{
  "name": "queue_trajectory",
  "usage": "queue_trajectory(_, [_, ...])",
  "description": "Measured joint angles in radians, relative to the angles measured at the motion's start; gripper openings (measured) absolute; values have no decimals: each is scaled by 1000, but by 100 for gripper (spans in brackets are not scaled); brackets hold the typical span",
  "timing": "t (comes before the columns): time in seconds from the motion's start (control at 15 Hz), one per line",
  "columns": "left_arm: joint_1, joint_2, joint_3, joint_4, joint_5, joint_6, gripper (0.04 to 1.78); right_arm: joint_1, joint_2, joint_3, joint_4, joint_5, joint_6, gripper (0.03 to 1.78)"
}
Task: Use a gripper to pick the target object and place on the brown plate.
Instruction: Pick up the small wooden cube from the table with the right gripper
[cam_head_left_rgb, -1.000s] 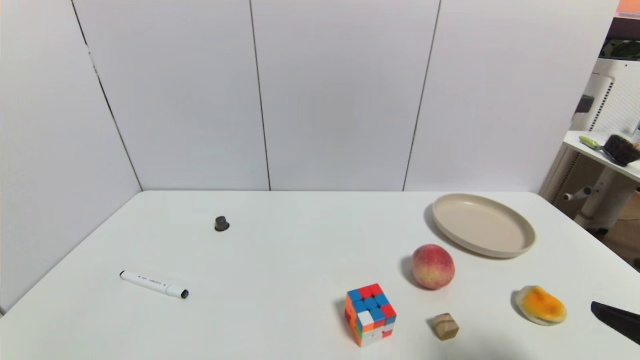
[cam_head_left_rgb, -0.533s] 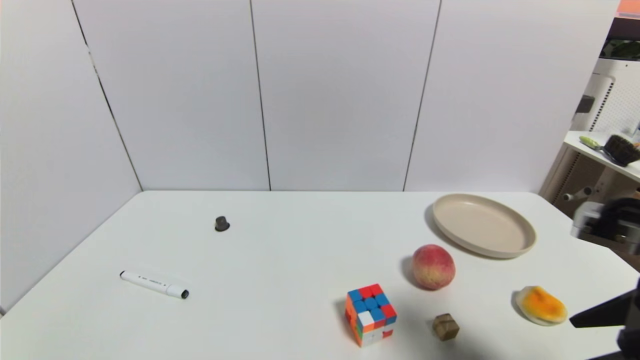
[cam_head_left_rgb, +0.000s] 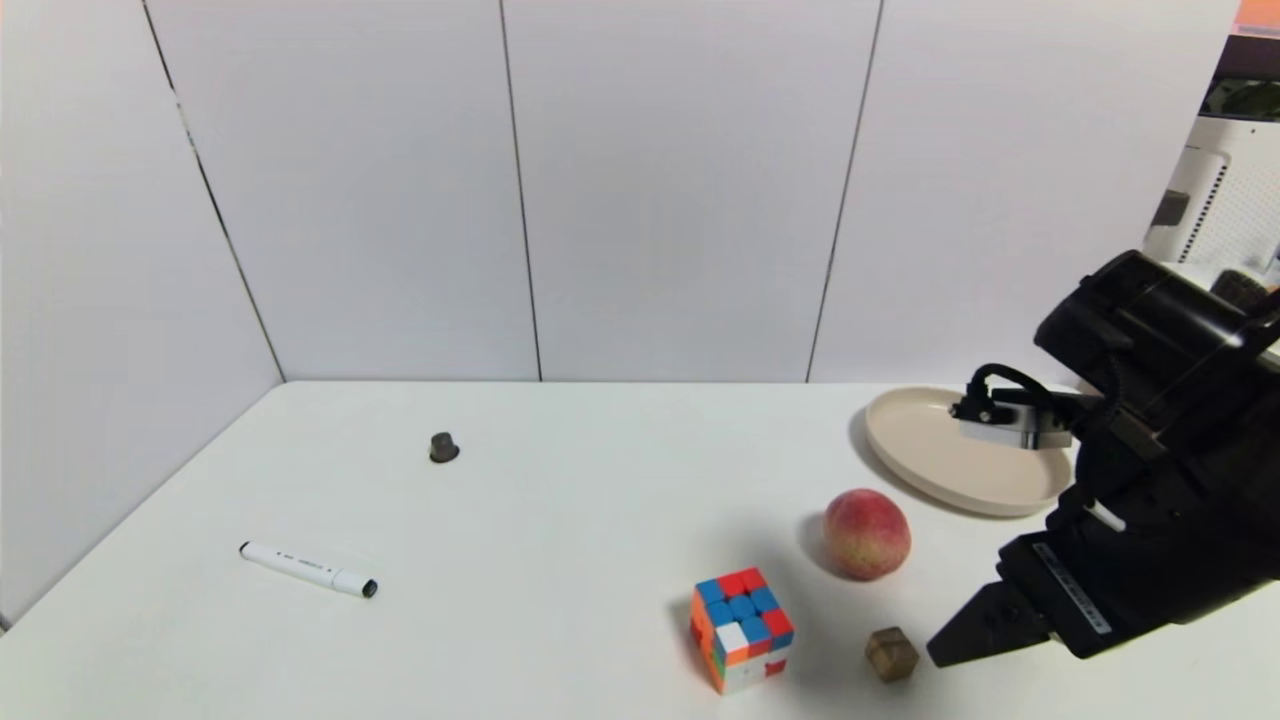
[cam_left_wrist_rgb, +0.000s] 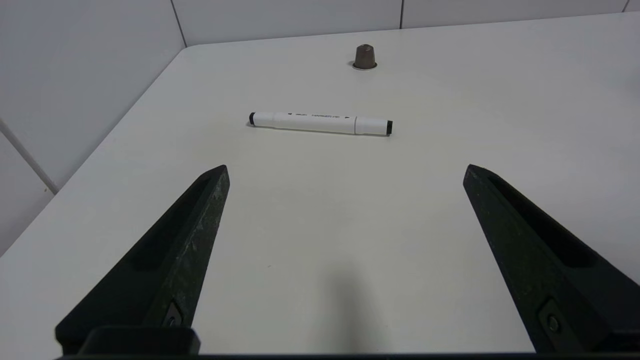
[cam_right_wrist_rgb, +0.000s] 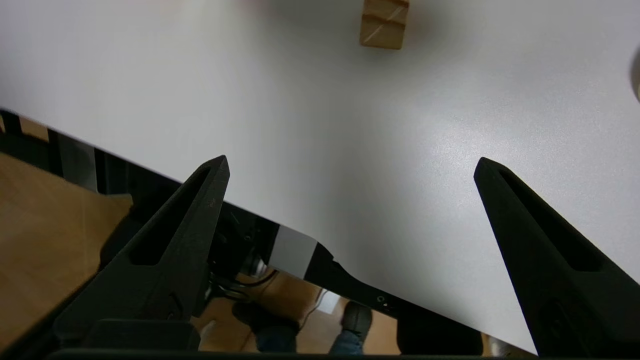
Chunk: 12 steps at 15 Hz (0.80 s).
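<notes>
The tiny tan-brown wooden cube (cam_head_left_rgb: 891, 654) sits near the table's front edge, right of the puzzle cube; it also shows in the right wrist view (cam_right_wrist_rgb: 383, 23). The beige-tan plate (cam_head_left_rgb: 920, 440) lies at the back right, partly covered by my right arm. My right gripper (cam_head_left_rgb: 945, 650) is open and empty, its tip just right of the wooden cube and apart from it; in its wrist view (cam_right_wrist_rgb: 350, 167) the jaws stand wide over the table's front edge. My left gripper (cam_left_wrist_rgb: 345, 170) is open and empty, out of the head view, over the table's left part.
A peach (cam_head_left_rgb: 866, 533) lies between the wooden cube and the plate. A multicoloured puzzle cube (cam_head_left_rgb: 741, 628) stands left of the wooden cube. A white marker (cam_head_left_rgb: 308, 569) and a small dark grey cap (cam_head_left_rgb: 444, 447) lie at the left.
My right arm has swung in from the right edge toward the wooden cube. It now hides the orange-yellow item and part of the plate. The objects have not moved.
</notes>
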Motion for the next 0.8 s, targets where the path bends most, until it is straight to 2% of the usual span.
queue_trajectory(0.2, [0,0,0,0,0,0,169,9,76,-46,0,-56,85,169])
queue_trajectory(0.53, [0,0,0,0,0,0,169,27,181,-49,-10,-94,79,169])
queue_trajectory(0.8, [0,0,0,0,0,0,169,40,243,-46,-26,-98,56,169])
